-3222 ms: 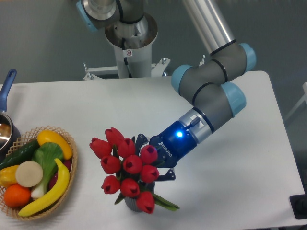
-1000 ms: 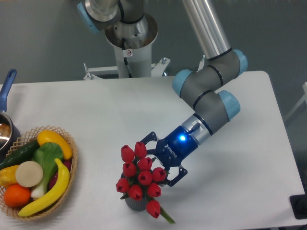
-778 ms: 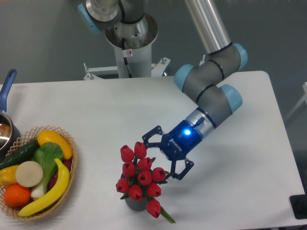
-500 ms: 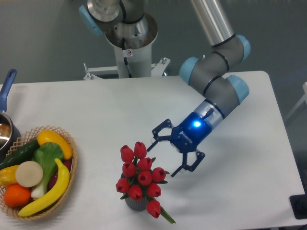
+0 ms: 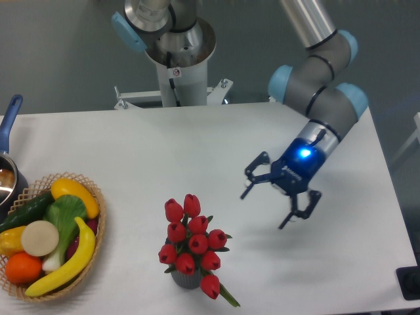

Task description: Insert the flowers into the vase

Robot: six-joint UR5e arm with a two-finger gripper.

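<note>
The flowers stand upright in the vase, buds up; the end effector gapes wide, empty.

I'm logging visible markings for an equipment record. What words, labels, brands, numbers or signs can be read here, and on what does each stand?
Pale lettering on the gripper body: too blurred to read.
Small red-and-white round sticker on the robot's white base column: a sign, too small to make out.
Nothing readable on the flowers, vase or basket.
</note>
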